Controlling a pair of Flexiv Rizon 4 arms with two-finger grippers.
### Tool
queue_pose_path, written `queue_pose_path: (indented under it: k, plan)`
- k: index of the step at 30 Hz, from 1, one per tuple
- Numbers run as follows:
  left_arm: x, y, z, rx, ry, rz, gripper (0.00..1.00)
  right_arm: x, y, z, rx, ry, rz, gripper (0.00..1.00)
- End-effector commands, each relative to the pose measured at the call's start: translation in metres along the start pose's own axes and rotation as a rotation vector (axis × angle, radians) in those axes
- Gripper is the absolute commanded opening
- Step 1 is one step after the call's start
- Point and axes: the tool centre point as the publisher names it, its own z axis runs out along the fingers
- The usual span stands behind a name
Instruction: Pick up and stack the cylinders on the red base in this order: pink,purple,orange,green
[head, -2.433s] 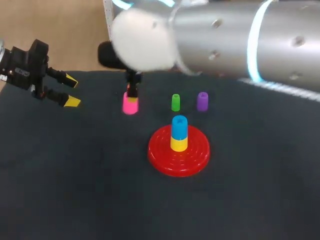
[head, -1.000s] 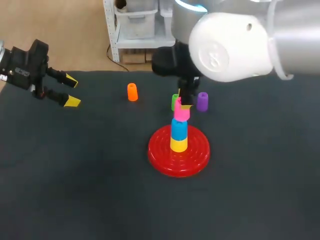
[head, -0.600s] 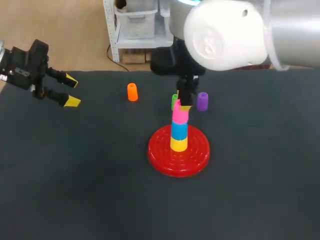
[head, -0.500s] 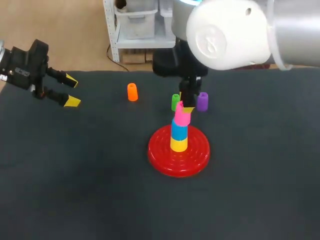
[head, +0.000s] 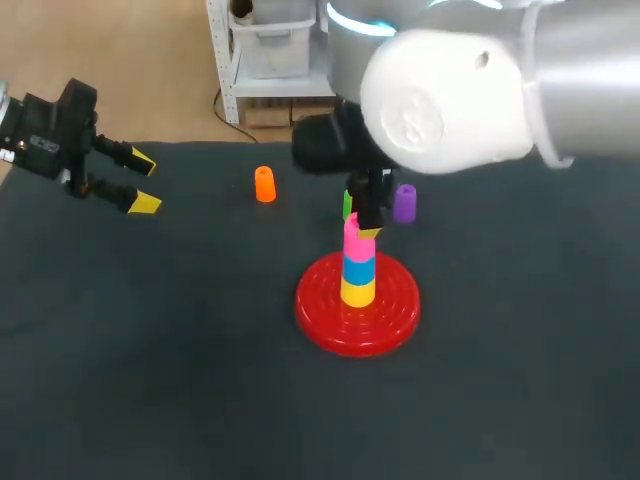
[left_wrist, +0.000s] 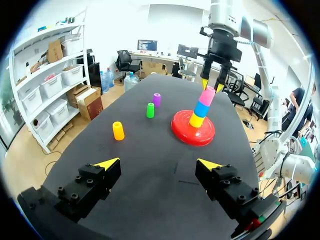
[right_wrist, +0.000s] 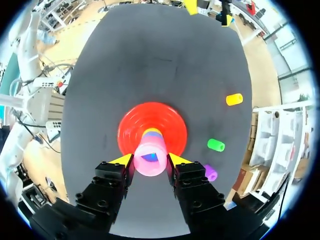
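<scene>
The pink plastic cylinder (head: 354, 243), tilted half a second ago, now sits upright on the blue cylinder (head: 359, 270) stacked on the round red ribbed base (head: 325, 322). The right gripper (right_wrist: 150, 161) is clamped on both its sides. Pink looks nearly placed, leaving release and then the small purple, green and orange cylinders; the left gripper (head: 144, 182) hangs wide open.

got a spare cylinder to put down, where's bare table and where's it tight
Bare table along the near side in front of the red base, and between the left gripper and the orange cylinder. Crowded behind the base: green cylinder and purple cylinder stand close, and the right gripper holds the pink cylinder on the stack.
</scene>
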Motion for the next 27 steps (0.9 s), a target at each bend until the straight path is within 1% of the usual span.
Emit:
queue_pose_path:
  k: [1, 6, 10, 13, 14, 15, 16, 17, 18, 24, 27]
  plan:
    - [0.001, 0.0, 0.0, -0.001, -0.003, 0.002, 1.0, 0.002, 0.013, 0.018, 0.019, 0.019, 0.013, 0.0]
    - [0.001, 0.0, 0.0, -0.001, -0.003, 0.002, 1.0, 0.008, 0.015, 0.026, -0.026, 0.007, 0.067, 0.0]
    - [0.001, 0.0, 0.0, -0.001, -0.003, 0.002, 1.0, 0.008, 0.008, 0.03, -0.061, -0.013, 0.107, 0.0]
    - [0.001, 0.0, 0.0, -0.001, -0.003, 0.002, 1.0, 0.008, 0.001, 0.025, -0.076, -0.041, 0.139, 0.0]
    - [0.001, 0.0, 0.0, -0.001, -0.003, 0.002, 1.0, 0.007, -0.002, 0.022, -0.079, -0.055, 0.153, 0.05]
    - [0.001, 0.0, 0.0, -0.001, -0.003, 0.002, 1.0, 0.006, -0.006, 0.017, -0.088, -0.072, 0.165, 0.24]
    - [0.001, 0.0, 0.0, -0.001, -0.003, 0.002, 1.0, 0.005, -0.009, 0.014, -0.093, -0.085, 0.172, 0.46]
    - [0.001, 0.0, 0.0, -0.001, -0.003, 0.002, 1.0, 0.004, -0.012, 0.01, -0.1, -0.099, 0.18, 0.97]
    - [0.001, 0.0, 0.0, -0.001, -0.003, 0.002, 1.0, 0.003, -0.015, 0.005, -0.105, -0.115, 0.188, 1.0]
    - [0.001, 0.0, 0.0, -0.001, -0.003, 0.002, 1.0, -0.002, -0.031, -0.025, -0.151, -0.209, 0.216, 1.0]
    - [0.001, 0.0, 0.0, -0.001, -0.003, 0.002, 1.0, -0.002, -0.042, -0.041, -0.159, -0.261, 0.249, 1.0]
